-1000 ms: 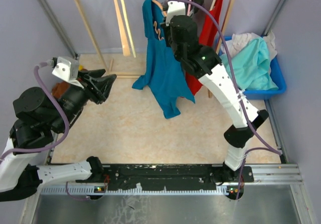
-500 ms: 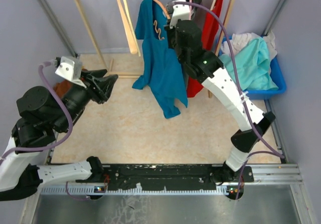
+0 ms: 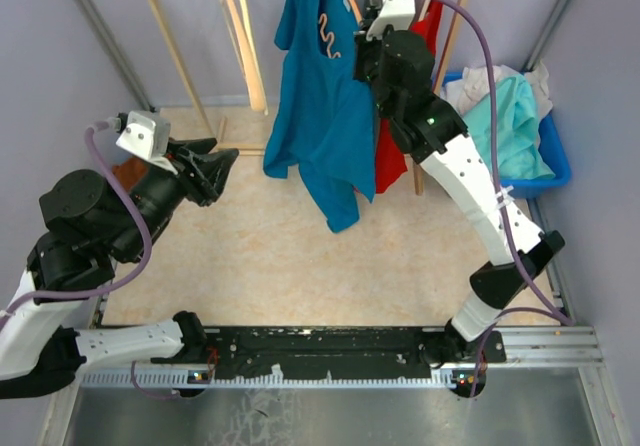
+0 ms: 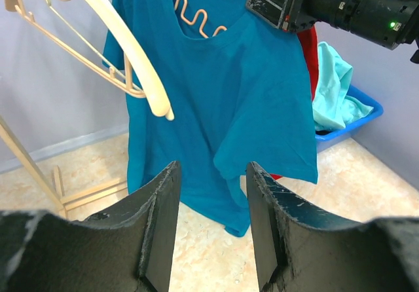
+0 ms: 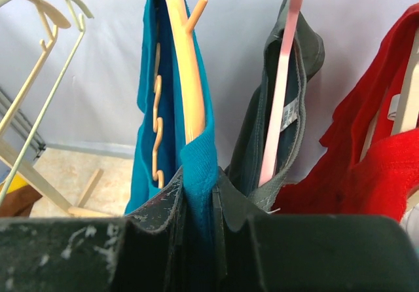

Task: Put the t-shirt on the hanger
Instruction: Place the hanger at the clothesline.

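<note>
Soft, light and limp, the t-shirt (image 3: 325, 106) drapes over the hanger (image 5: 186, 76) at far centre. The right gripper (image 5: 200, 182) has its jaws clenched on the shoulder cloth, probably the firmest hold, since the hanger arm backs it there. The left gripper (image 4: 211, 174) has its jaws released and empty.

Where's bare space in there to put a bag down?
The beige floor is bare between the left gripper, the hanging t-shirt and the right arm. Crowded: the red garment and cream hangers at the back, and the blue bin.
</note>
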Available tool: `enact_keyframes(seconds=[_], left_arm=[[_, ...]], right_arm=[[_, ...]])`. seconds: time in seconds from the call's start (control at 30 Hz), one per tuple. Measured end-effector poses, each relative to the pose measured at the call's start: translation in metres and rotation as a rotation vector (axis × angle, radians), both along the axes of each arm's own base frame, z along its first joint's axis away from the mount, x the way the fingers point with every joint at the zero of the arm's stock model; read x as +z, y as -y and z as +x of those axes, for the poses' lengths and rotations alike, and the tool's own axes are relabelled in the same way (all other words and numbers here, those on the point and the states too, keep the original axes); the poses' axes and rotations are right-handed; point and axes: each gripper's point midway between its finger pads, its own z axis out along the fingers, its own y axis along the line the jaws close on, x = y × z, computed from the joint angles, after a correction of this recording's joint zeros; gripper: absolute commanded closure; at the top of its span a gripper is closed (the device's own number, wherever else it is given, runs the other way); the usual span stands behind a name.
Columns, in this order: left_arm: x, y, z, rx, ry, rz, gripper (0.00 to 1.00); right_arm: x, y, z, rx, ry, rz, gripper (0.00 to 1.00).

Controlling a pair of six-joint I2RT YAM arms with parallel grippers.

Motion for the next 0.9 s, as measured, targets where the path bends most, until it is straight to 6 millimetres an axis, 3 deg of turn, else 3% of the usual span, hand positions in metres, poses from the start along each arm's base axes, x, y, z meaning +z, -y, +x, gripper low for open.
enact_keyframes(seconds=[0.3,0.5,0.7,0.77,0.83,0.9], left_arm=[[-0.001,-0.003,0.0,0.008,-0.002,0.003,0.5],[0.002,-0.009,-0.002,0.015,0.007,-0.007,0.5],[0.002,-0.01,-0.002,0.018,0.007,-0.003,0.49],[0.001,-0.01,-0.002,0.019,0.006,-0.001,0.49],[0.001,-0.01,-0.002,0.019,0.005,0.001,0.49],[0.0,-0.01,-0.002,0.019,0.004,0.003,0.49]], right_arm=[[-0.008,-0.01,0.009,0.023,-0.018,0.024,1.0],[-0.031,-0.027,0.024,0.041,-0.059,0.014,1.0],[-0.032,-0.031,0.029,0.046,-0.058,0.019,1.0],[-0.033,-0.031,0.028,0.047,-0.064,0.019,0.91],[-0.033,-0.031,0.028,0.047,-0.068,0.019,0.69],[-0.032,-0.032,0.027,0.05,-0.069,0.028,0.59]])
